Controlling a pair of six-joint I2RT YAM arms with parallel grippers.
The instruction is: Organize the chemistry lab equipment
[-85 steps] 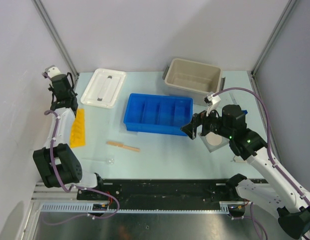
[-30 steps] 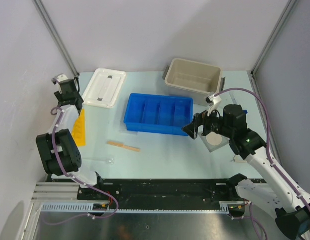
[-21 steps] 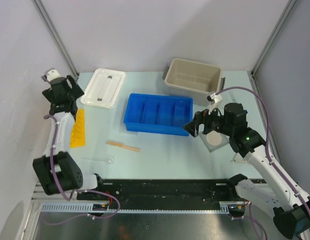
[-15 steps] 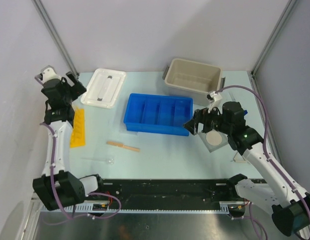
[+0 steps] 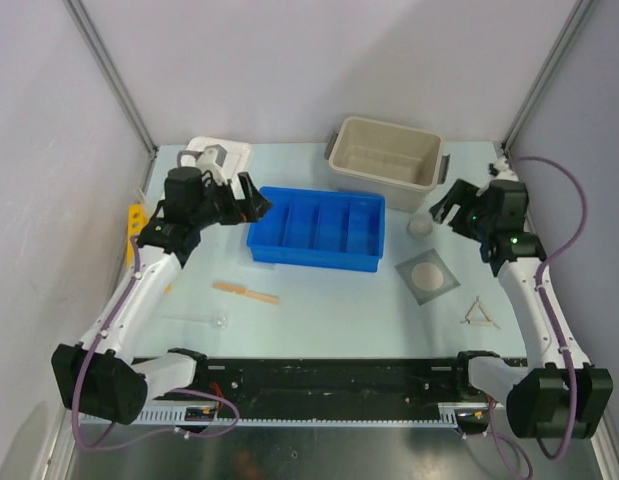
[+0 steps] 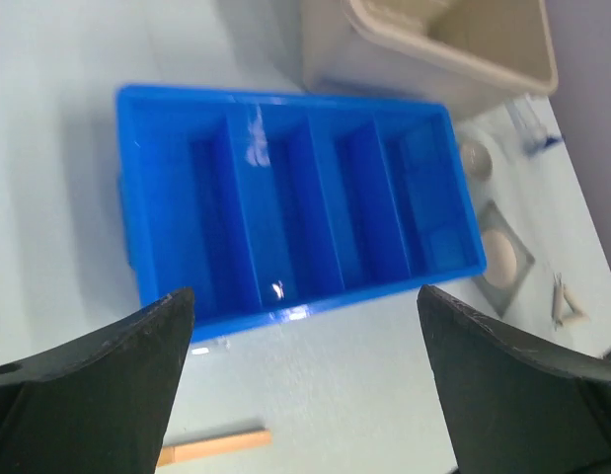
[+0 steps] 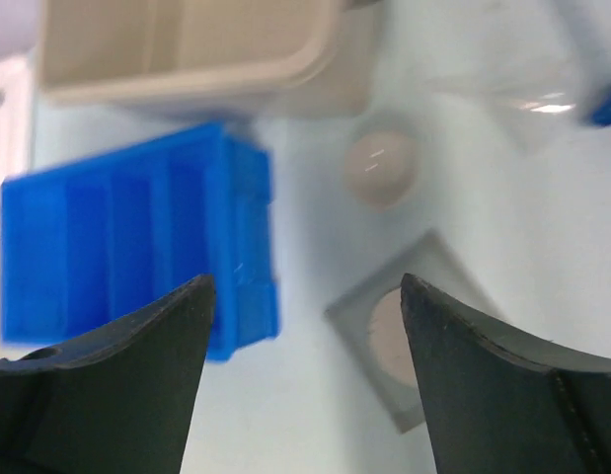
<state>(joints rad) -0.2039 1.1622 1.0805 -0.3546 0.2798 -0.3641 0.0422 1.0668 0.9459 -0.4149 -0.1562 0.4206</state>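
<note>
Pale green worktop [image 5: 339, 325], grey walls on three sides. Loose lab equipment is lying scattered across the near half, and none of it is showing inside the blue divided tray [image 5: 314, 262] at centre. From the left wrist camera its compartments are reading as bare.

Positions:
- tan wooden stick [image 5: 246, 292] is lying flat just in front of the tray's left end
- clear glass tube [image 5: 201, 320] is lying nearer the arm bases, faint and hard to trace
- small white dish [image 5: 419, 227] is sitting just beside the tray's right end
- grey mesh with white disc [image 5: 427, 276] is lying flat in front of the dish
- wire triangle [image 5: 478, 315] is lying well to the right, apart from the mesh

Beige tub [image 5: 384, 180] is standing behind the tray.

Left end effector [image 6: 303, 291] is hanging above the tray's left end, fingers spread wide and carrying nothing. Right end effector [image 7: 305, 281] is hanging over the dish and mesh area, also spread and carrying nothing.

Judgement: sorting is barely under way and both arms are lining up a pick. The right arm is sitting closest to the dish. Its next move is heading right, away from the dish, to the blue-ended item near the right wall. The flat mesh and thin stick are looking harder to lift off the surface.
</note>
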